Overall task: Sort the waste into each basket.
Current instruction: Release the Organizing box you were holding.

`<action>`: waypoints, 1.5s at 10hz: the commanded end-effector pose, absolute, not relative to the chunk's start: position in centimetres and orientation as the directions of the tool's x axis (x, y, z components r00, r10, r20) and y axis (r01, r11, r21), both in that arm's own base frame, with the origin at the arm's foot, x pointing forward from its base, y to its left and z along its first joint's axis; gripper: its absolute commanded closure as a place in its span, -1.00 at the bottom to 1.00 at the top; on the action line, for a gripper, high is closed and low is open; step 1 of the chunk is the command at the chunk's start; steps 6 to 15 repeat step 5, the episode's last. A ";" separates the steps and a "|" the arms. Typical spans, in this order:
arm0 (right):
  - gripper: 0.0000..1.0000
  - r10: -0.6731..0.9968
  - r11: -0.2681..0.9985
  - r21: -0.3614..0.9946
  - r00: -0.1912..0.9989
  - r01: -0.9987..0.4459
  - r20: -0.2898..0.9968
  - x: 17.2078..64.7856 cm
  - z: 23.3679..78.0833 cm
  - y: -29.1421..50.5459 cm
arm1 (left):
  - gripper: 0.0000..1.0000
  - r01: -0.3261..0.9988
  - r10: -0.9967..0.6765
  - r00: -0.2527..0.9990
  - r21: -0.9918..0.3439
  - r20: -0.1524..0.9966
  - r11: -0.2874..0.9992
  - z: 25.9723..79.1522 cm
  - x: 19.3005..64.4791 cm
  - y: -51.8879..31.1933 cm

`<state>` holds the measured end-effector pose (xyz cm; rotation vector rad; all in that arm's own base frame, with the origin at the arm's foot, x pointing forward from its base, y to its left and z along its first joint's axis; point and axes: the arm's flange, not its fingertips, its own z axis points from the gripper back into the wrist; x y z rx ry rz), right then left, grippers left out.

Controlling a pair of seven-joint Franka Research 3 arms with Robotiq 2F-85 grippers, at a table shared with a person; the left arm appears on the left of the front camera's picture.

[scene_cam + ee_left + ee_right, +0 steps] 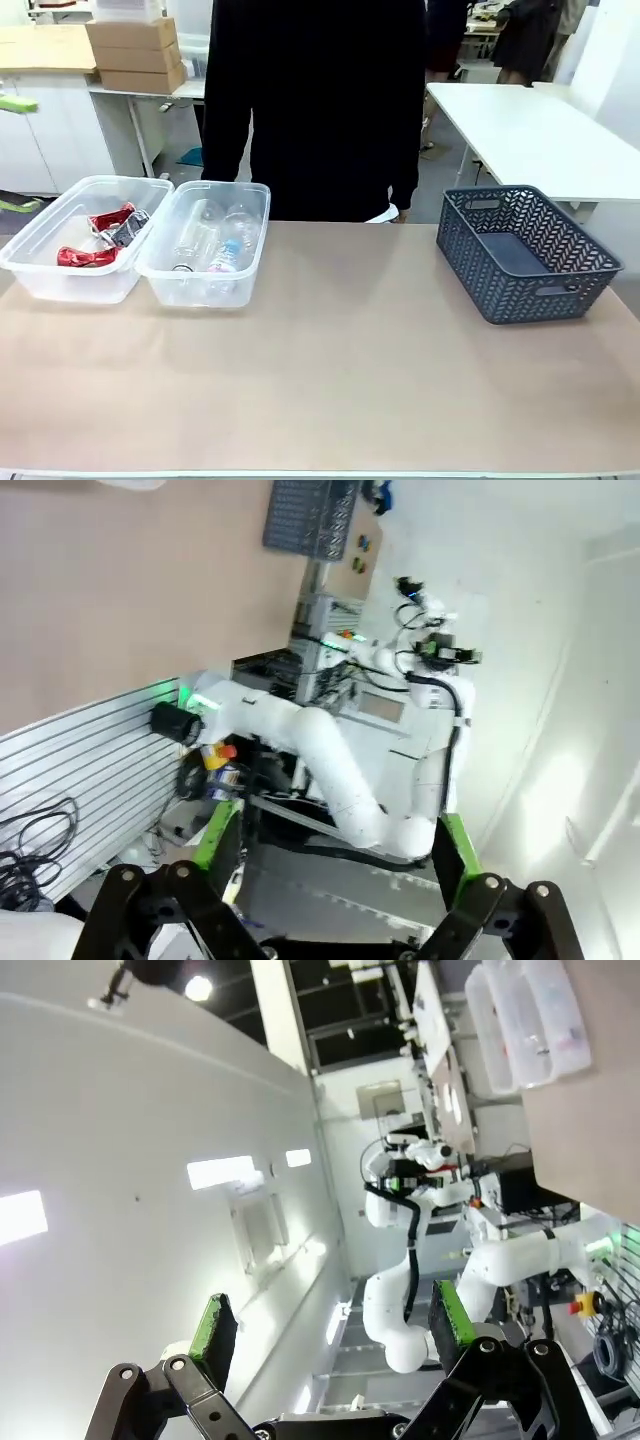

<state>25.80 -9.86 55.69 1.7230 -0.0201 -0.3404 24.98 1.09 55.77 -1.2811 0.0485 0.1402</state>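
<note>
Two clear plastic baskets stand side by side at the table's far left in the front view. The left basket (30, 262) holds crushed red and black cans (105, 238). The right basket (258, 190) holds clear plastic bottles (218, 245), one with a blue label. In the left wrist view my left gripper (335, 855) stands open with nothing between its green pads, raised away from the table. In the right wrist view my right gripper (330, 1328) is open and empty as well, pointing at a white wall; both baskets (530, 1010) show far off at the top right.
A dark grey slotted basket (470, 250) sits empty at the table's far right. A person in black (320, 110) stands at the far edge behind the tubs. The brown tabletop (340, 370) spreads wide in front. A white table (530, 130) stands behind on the right.
</note>
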 end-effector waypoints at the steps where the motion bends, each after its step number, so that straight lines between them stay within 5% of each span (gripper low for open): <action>1: -1.00 -0.183 -0.181 0.972 0.966 0.149 -0.182 25.6 55.8 -9.8 | -1.00 -0.077 0.062 0.996 -0.947 -0.060 0.313 56.5 24.6 0.3; 15: -1.00 -0.183 -0.181 0.972 0.966 0.149 -0.182 25.6 55.8 -9.8 | -1.00 -0.077 0.062 0.996 -0.947 -0.060 0.313 56.5 24.6 0.3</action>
